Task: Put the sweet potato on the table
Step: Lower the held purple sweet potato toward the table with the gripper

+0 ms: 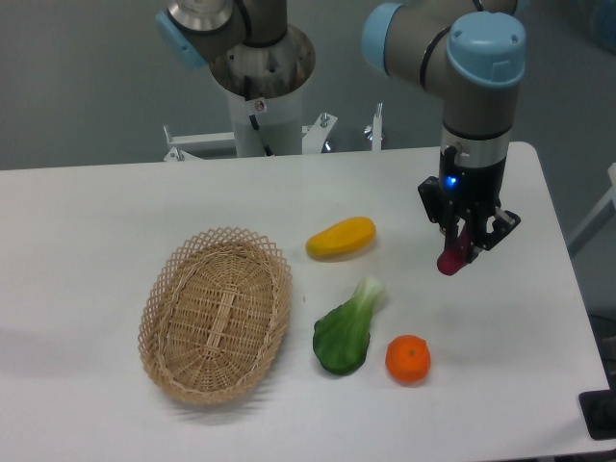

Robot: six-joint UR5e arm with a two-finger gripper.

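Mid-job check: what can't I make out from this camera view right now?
- Sweet potato: upper part hidden between the gripper fingers; only the lower end shows.
- Arm's upper links: cut off by the top edge.

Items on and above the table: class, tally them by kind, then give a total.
Fruit: 2, yellow-orange fruit and orange
Vegetables: 2, bok choy and sweet potato, held in the gripper
Baskets: 1, wicker basket
Total: 5
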